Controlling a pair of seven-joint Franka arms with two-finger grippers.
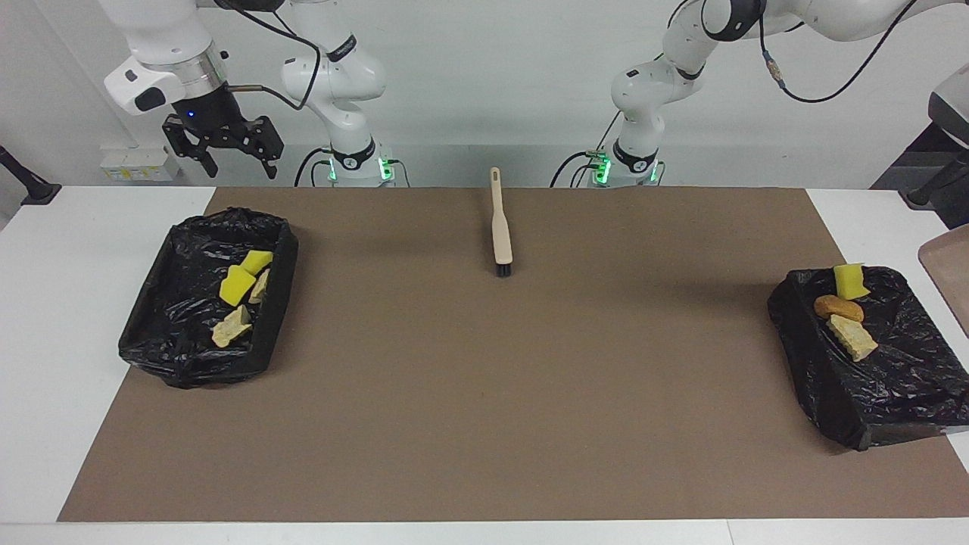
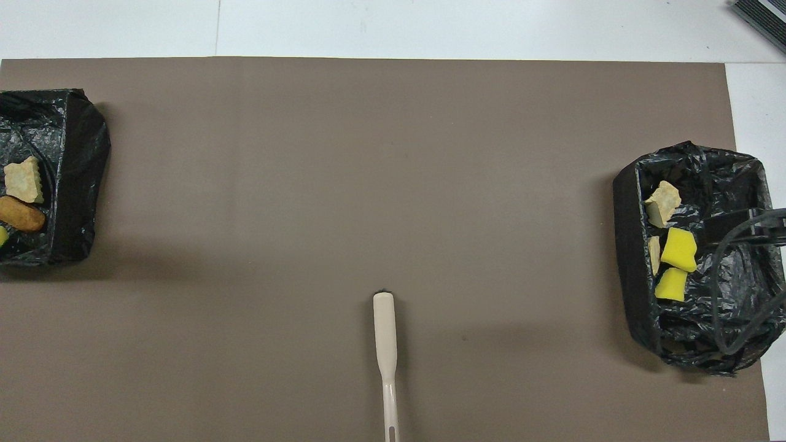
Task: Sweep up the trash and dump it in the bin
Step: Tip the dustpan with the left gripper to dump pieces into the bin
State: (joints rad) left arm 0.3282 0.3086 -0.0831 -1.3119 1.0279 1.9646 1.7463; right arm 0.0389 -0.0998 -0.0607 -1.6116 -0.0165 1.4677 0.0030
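Brown mat (image 1: 484,393) covers white table (image 1: 76,303); pale wall (image 1: 484,76).

A beige brush (image 1: 500,227) lies on the brown mat (image 1: 484,393) — midway between the table's ends.

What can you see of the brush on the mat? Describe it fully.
The brush is slim and beige, seemingly plastic, with a narrow slotted handle widening to a head tipped with short black bristles. It lies flat on the brown mat, midway between the two bins, handle toward the robots, bristles pointing away. Only the mat touches it; no gripper is near.
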